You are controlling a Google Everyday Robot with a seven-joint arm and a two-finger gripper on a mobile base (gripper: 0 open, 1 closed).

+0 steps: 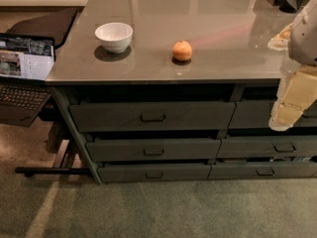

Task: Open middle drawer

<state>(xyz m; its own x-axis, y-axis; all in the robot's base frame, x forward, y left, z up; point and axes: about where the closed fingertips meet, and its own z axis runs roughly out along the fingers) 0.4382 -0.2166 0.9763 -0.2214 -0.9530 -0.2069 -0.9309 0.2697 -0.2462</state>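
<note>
The middle drawer (153, 150) is the mid-sized dark grey-green front in the left column under the counter, with a small dark pull (153, 152) at its centre. Its front lies about in line with the fronts above and below, and none of its inside shows. A taller front (151, 116) is above it and a slimmer one (154, 172) below. My gripper (283, 120), cream-coloured, hangs at the right edge of the view in front of the right column's top drawer. It is well to the right of the middle drawer's pull and much higher, touching nothing.
A white bowl (114, 36) and an orange fruit (182, 50) sit on the grey countertop (208, 19). An open laptop (25, 71) stands on a low surface at the left. A second column of drawers (277, 148) is at the right. Green carpet (158, 207) lies in front.
</note>
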